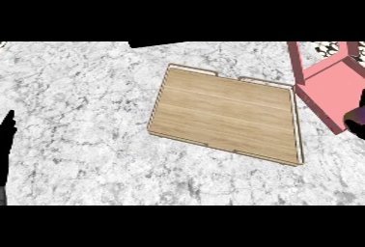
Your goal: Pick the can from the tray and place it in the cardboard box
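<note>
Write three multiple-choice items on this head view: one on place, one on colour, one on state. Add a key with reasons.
1. Where does the box sit relative to the tray?
A. To its right, at the view's right edge
B. To its left
C. On top of it

2. What colour is the box?
A. Brown
B. Pink
C. Blue

3. What is the state of the tray?
A. A can stands on it
B. It is flipped over
C. Its wooden floor shows bare, with no can on it

Key:
1 A: the box lies past the right rim of the tray, partly cut off by the view's edge.
2 B: its walls and floor are pink.
3 C: the tray shows only wood grain inside its raised rim.
</note>
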Available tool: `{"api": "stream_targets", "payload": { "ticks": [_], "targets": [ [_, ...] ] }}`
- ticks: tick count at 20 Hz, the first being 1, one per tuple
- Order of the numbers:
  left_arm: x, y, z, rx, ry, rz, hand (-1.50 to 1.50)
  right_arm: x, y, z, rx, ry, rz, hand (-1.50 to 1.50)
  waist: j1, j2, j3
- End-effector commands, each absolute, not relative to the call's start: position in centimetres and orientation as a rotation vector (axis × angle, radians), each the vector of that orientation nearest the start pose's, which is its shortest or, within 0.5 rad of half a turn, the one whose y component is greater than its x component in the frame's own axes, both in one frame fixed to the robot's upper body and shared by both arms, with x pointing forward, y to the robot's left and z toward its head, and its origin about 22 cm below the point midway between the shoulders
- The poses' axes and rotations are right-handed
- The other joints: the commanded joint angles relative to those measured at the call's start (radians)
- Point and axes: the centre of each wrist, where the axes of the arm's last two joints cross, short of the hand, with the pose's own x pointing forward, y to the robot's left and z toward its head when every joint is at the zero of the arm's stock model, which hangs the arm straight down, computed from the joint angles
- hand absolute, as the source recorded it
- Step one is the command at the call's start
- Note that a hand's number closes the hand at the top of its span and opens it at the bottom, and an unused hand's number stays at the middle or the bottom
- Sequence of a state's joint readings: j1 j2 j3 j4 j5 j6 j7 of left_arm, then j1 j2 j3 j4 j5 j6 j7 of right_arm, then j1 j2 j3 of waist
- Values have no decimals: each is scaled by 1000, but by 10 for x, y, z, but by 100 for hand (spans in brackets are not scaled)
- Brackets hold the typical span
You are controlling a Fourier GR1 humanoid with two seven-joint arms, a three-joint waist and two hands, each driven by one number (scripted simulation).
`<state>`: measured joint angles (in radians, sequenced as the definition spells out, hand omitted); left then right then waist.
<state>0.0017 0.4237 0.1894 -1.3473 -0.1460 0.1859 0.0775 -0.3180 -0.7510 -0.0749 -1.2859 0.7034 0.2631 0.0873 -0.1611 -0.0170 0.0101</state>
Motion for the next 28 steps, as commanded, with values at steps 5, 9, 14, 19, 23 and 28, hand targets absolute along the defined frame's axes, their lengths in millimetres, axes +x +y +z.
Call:
{"api": "stream_targets", "payload": {
  "ticks": [5,9,14,19,23,28],
  "targets": [
    [223,389,6,726,-1297,-110,0,229,-544,211,-1361,-1351,843,150,37,4,0],
    [240,383,20,688,-1349,-154,0,179,-592,193,-1349,-1450,803,150,94,14,-4],
    [262,373,25,650,-1365,-208,0,157,-627,201,-1215,-1517,709,150,158,23,-7],
    [278,363,36,632,-1383,-238,0,211,-608,225,-1119,-1540,611,150,186,24,-9],
    [265,359,16,637,-1384,-244,0,228,-606,233,-1071,-1557,559,150,190,24,-9],
    [264,342,17,614,-1391,-245,0,275,-581,230,-1001,-1509,467,150,215,28,-8]
  ]
}}
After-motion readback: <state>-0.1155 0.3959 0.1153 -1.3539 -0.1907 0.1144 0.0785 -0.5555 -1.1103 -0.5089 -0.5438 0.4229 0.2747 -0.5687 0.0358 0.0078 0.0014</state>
